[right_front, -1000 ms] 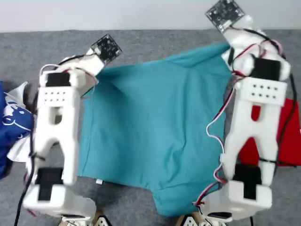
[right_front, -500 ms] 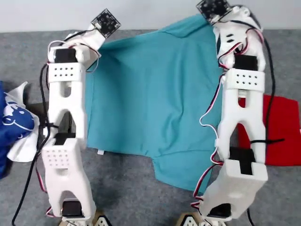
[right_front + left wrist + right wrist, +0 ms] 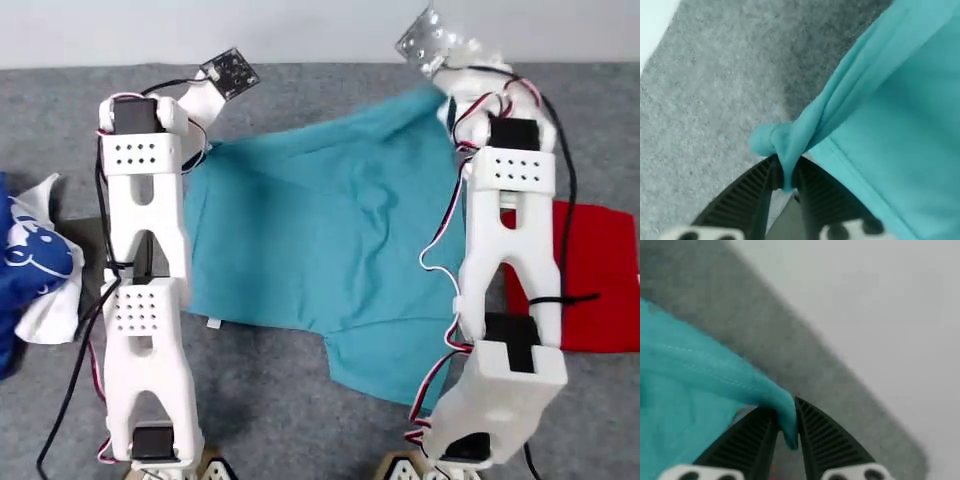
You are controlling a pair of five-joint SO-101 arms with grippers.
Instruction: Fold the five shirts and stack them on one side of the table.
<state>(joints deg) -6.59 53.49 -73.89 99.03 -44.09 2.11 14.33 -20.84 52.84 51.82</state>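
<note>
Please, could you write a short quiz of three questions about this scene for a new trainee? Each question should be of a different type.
1. True or false: the left gripper and the right gripper are each shut on a part of the teal shirt.
2. Fill in: the crumpled blue shirt lies on the ___ arm's side of the gray table.
3. Choose: the shirt beside the right arm is A) red, B) yellow, C) black.

Key: 1 true; 2 left; 3 A.
</note>
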